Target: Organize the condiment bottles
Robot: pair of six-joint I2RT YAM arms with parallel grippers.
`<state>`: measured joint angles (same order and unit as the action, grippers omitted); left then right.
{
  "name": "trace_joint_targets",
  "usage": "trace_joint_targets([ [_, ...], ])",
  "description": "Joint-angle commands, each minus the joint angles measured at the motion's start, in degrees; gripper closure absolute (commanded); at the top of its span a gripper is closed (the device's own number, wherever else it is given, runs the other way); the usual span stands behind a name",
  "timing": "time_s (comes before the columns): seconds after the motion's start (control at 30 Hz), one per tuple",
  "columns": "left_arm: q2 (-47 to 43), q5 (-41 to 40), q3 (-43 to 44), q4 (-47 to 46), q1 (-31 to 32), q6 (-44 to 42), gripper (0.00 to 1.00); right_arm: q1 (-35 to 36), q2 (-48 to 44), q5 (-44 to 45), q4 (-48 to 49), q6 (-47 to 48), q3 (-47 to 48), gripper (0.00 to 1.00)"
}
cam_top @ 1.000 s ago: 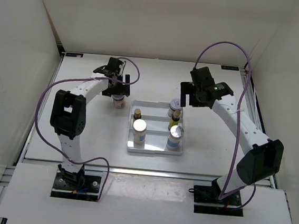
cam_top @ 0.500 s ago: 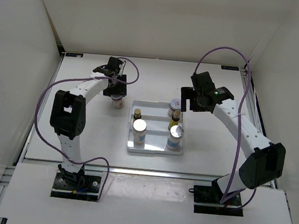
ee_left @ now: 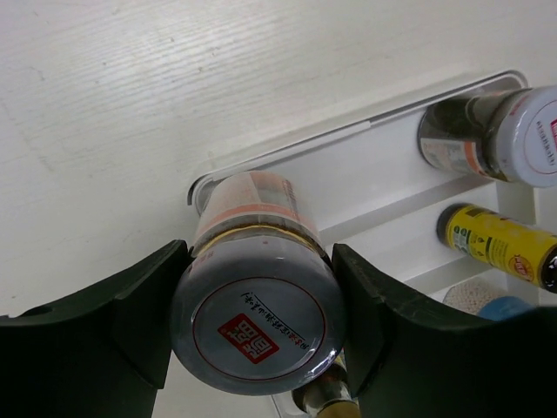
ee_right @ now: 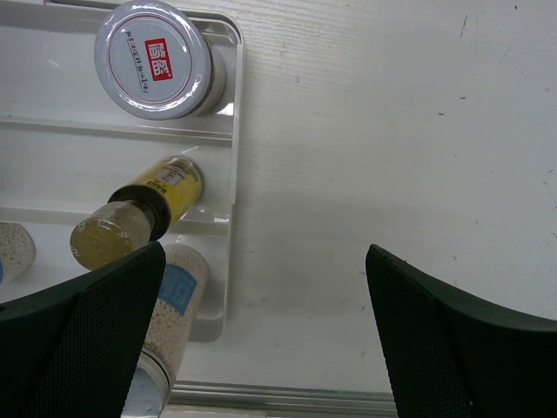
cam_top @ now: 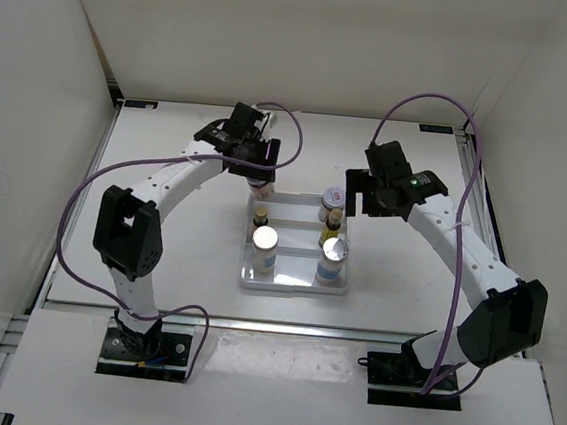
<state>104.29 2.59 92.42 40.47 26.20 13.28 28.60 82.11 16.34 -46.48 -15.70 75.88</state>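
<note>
The squat jar is clamped in the left gripper over the tray's back row, probably so it gets paired with the twin jar, and the right gripper is splayed wide with nothing held.

Robot lab cell: white panel walls, white table, left arm and right arm bolted down

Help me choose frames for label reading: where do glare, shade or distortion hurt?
Top external: soft, even light, but the white cylinder's silver cap blows out to glare. Left wrist: the held jar sits shaded between the dark fingers, lid print dim. Right wrist: the tray jar's lid is crisp; the yellow-labelled bottle looks tilted, likely perspective.
</note>
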Motion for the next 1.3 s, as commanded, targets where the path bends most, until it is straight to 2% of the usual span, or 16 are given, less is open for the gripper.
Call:
trace_joint_targets([
  [0.0, 0.9, 2.2, 2.1, -1.2, 0.8, -1.7, 0.72, 0.1, -1.9, 0.2, 0.7, -0.4, -0.5, 0.01],
  [0.17, 6.3, 1.7, 5.0, -1.2, 0.8, -2.2, 0.69, 0.1, -2.5, 0.2, 0.7, -0.4, -1.0, 0.01],
  [0.27, 8.3, 2.3, 5.0, -1.2, 0.8, -2.2, 0.62, 0.1, -3.0, 0.7, 0.7, -0.4, -1.0, 0.01],
  [0.33, 8.9, 2.3, 5.0, -1.2, 0.8, -1.7, 0.5, 0.1, -3.0, 0.7, 0.7, -0.4, -1.0, 0.01],
  [0.43, 9.5, 2.3, 5.0, -1.2, 0.8, -1.7, 0.44, 0.1, -3.0, 0.7, 0.2, -0.4, -1.0, 0.01],
  [0.63, 9.5, 1.8, 5.0, -1.2, 0.8, -1.7, 0.17, 0.1, -3.5, -1.1, 0.2, -0.4, -1.5, 0.01],
  [0.67, 9.5, 1.2, 5.7, -0.6, 0.8, -1.7, 0.12, 0.1, -3.5, -1.1, 0.2, -0.4, -1.5, 0.01],
  [0.7, 9.0, 1.2, 5.7, 0.1, 0.8, -1.7, 0.0, 0.1, -3.5, -1.7, 0.2, -0.9, -1.5, 0.01],
  [1.0, -1.1, -11.5, 6.9, 0.1, 0.8, -1.7, 0.0, 0.1, -3.5, 0.8, -1.1, -3.3, -2.6, 0.01],
  [1.13, -10.4, -20.5, 5.8, 0.1, 0.8, -1.7, 0.0, 0.1, -2.3, 1.3, -3.2, -3.3, -2.0, 0.01],
  [1.23, -16.4, -24.3, 1.2, -0.4, -1.3, 0.9, 0.0, 0.1, -1.7, 0.8, -3.7, -3.3, -1.4, 0.01],
  [1.27, -21.0, -24.3, -0.5, -0.4, -3.3, 1.9, 0.0, 0.1, -1.7, 0.1, -3.7, -3.3, -1.4, 0.01],
])
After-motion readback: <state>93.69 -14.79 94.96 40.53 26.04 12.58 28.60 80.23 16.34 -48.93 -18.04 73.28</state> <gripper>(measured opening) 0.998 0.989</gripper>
